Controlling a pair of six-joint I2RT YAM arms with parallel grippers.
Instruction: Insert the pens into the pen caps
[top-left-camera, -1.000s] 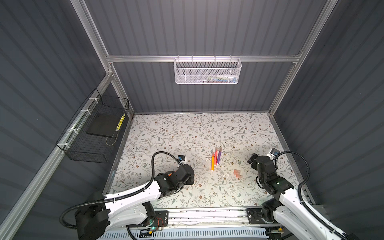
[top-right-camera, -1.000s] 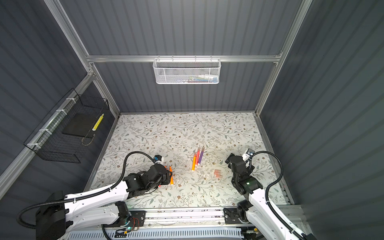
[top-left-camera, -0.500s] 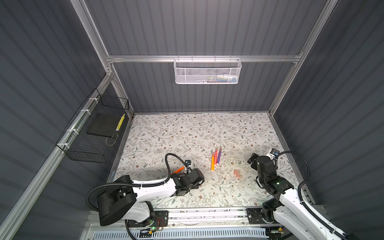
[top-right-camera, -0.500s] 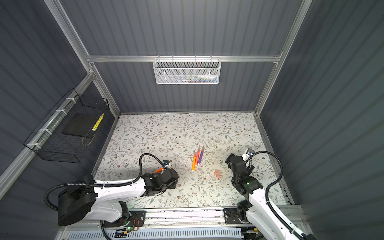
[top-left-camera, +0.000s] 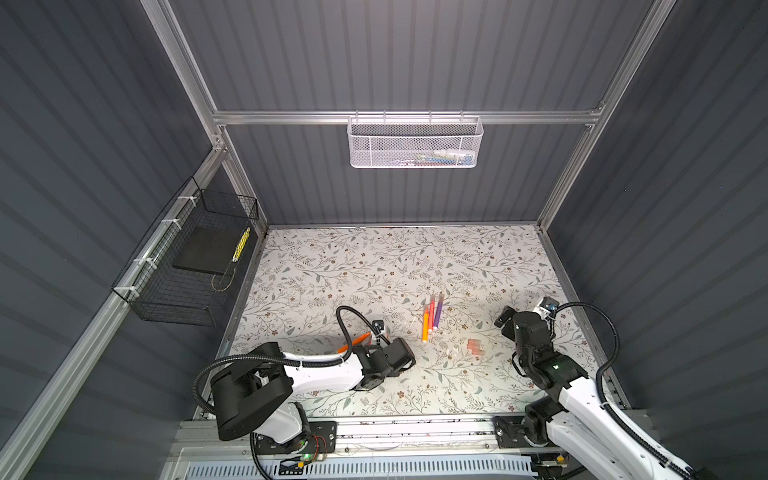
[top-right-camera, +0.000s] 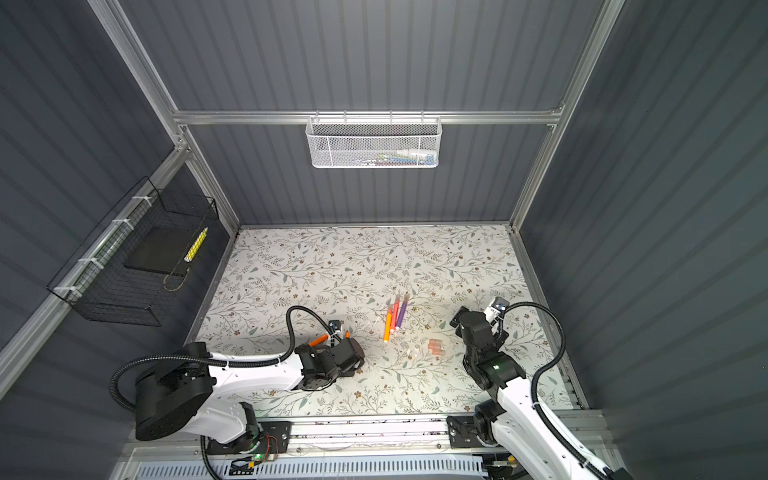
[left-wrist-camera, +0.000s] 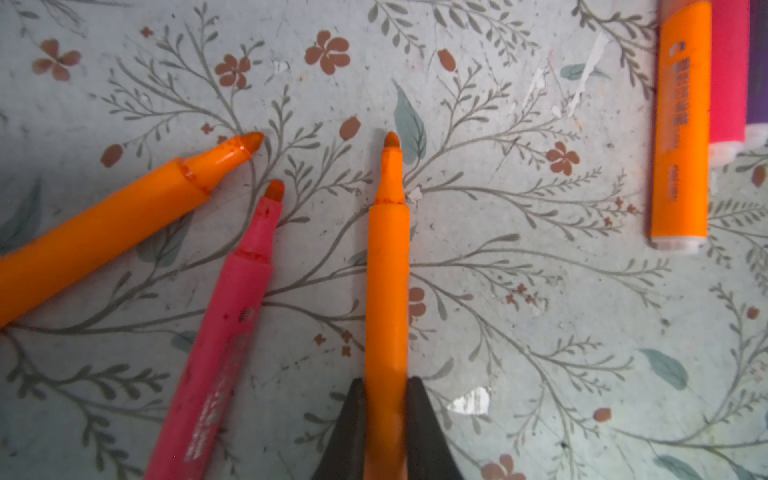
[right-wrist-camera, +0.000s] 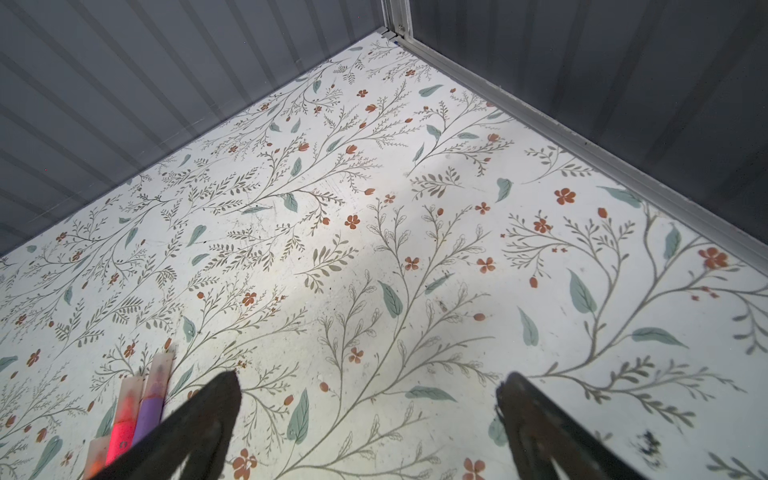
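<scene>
Your left pincer (left-wrist-camera: 385, 388) has just clamped shut on the uncapped orange pen (left-wrist-camera: 386, 270) lying on the worktop (left-wrist-camera: 540, 311) (nib pointing away), so lifting looks next. Your right pincer (right-wrist-camera: 370, 380) hangs wide and empty, with the pen caps (top-left-camera: 473, 345) near it.

Smooth plastic pens (left-wrist-camera: 386, 291), matt scuffed floral-print tabletop (left-wrist-camera: 552, 316), white metal mesh basket (top-left-camera: 415, 145).

Three uncapped pens (left-wrist-camera: 386, 270) lie fanned; three capped pens (top-left-camera: 425, 326) lie parallel near loose pinkish pen caps (top-left-camera: 474, 345).
</scene>
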